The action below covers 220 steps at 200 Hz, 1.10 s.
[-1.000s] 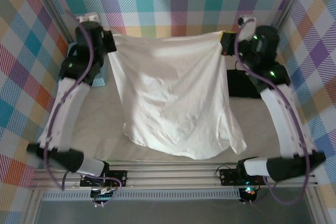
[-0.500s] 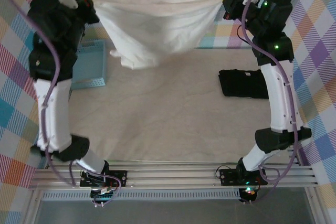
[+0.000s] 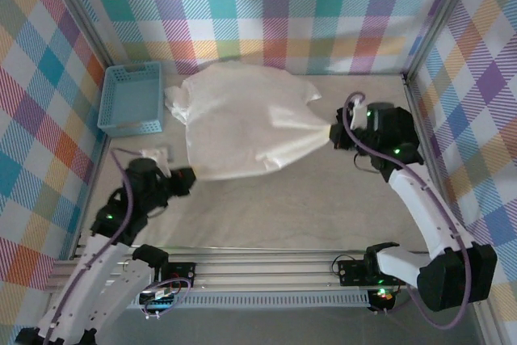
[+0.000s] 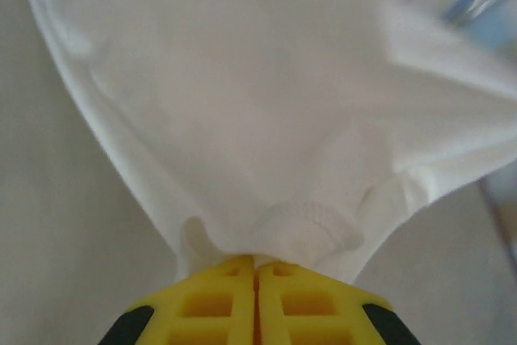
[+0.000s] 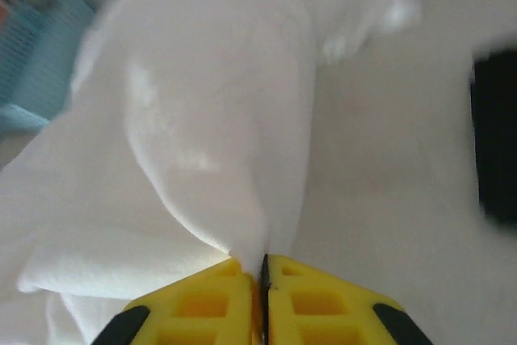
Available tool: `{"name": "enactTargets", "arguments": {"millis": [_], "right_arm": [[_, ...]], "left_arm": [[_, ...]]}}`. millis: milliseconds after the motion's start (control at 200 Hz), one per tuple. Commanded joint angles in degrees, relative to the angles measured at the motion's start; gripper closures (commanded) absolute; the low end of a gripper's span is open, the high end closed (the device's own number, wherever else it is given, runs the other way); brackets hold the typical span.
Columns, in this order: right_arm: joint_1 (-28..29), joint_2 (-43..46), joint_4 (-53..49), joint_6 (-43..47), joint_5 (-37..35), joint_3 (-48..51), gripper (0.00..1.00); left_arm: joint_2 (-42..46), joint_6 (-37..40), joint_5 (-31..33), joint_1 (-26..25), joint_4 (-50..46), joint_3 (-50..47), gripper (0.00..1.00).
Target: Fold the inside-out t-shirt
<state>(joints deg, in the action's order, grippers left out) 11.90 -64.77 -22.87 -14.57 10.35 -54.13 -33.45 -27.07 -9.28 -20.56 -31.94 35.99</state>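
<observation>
**Two-Point Spread Before the First Fold**

The inside-out t-shirt (image 3: pixel 242 127) hangs over the table (image 3: pixel 283 208) toward the far side, stretched between both hands. The left hand (image 3: pixel 184 177) is clamped on its near-left edge (a stitched hem shows at the fingertips). The right hand (image 3: pixel 335 136) is clamped on its right corner. The next move probably calls for release, then a regrip for folding. The blue basket (image 3: pixel 131 98) sits just left of the shirt. A black garment (image 5: pixel 497 143) at the right could obstruct the right arm.

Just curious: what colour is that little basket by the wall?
The basket is light blue, clearest in the top view.
</observation>
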Motion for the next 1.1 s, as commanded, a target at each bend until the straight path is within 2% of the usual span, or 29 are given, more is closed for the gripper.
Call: {"name": "enactTargets", "arguments": {"millis": [0,55,110,180,365,480,625,785,1095], "right_arm": [[-0.30,-1.21,1.98,-2.92,-1.57,4.73,0.64],[-0.38,-2.87,1.63,-2.67,-4.05,4.68,0.52],[-0.39,-5.01,1.60,-1.05,-8.24,3.05,0.45],[-1.09,-9.56,1.27,1.00,-13.15,-0.87,0.40],[-4.84,-29.27,1.65,4.30,-18.21,-15.04,0.38],[-4.83,-43.62,-6.68,8.50,-22.35,-28.41,0.38],[-4.98,-53.73,-10.87,14.09,-30.14,-35.73,0.33],[-7.70,-60.31,-15.63,16.58,-34.72,-41.08,0.32],[-15.80,-62.72,-16.34,18.77,-36.10,-44.72,0.35]], "left_arm": [[2.73,-7.50,-0.39,-1.67,1.31,-5.33,0.70],[2.04,-6.18,1.53,-1.68,0.03,-5.15,0.54],[0.08,-4.55,4.31,-1.68,-0.44,-3.68,0.38],[-4.55,-2.48,5.33,-1.68,1.19,-1.09,0.28],[-20.07,-0.91,0.02,-2.64,12.21,3.88,0.27],[-26.28,0.18,1.30,-4.03,14.66,7.41,0.26],[-30.04,1.55,2.21,-4.25,14.76,10.25,0.25],[-35.44,5.37,0.25,-7.19,14.37,12.76,0.24],[-46.87,19.56,8.49,-23.94,13.84,17.83,0.24]]}}
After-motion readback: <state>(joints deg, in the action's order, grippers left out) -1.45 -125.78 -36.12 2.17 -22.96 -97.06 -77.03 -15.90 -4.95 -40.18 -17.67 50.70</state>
